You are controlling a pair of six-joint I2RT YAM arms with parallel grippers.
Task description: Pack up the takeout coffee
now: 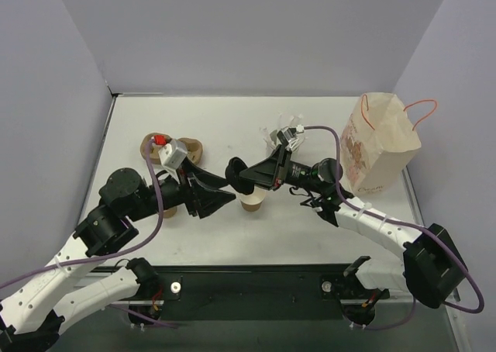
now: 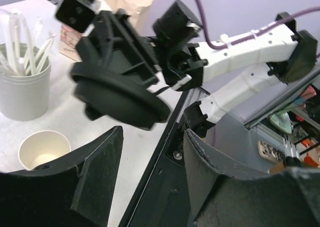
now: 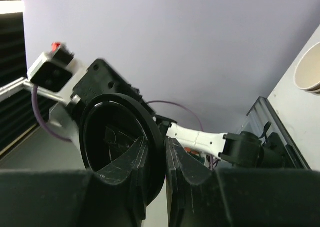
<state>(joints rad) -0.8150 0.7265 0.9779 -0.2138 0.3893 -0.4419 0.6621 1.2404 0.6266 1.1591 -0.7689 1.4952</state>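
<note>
Black lid (image 3: 120, 142) rim-pinched in right gripper (image 1: 236, 170), raised near lidless cup (image 1: 252, 203), likely for capping; left gripper (image 1: 226, 194) wide, empty, at lid's 8 o'clock.

6 o'clock: right gripper (image 3: 159, 159) jaws pinched tight on rim of round black lid (image 3: 117, 144), hollow side facing camera, lid body out toward 8 o'clock. 10 o'clock, behind lid: left wrist camera (image 3: 50, 71), grey box with red tab, purple cable (image 3: 36, 104) just below. 4 o'clock: white arm link (image 3: 200, 136) running into black joint. 3 o'clock edge: paper cup (image 3: 309, 72) rim on pale surface (image 3: 307, 104). 12 o'clock: plain lavender wall (image 3: 200, 37).
</note>
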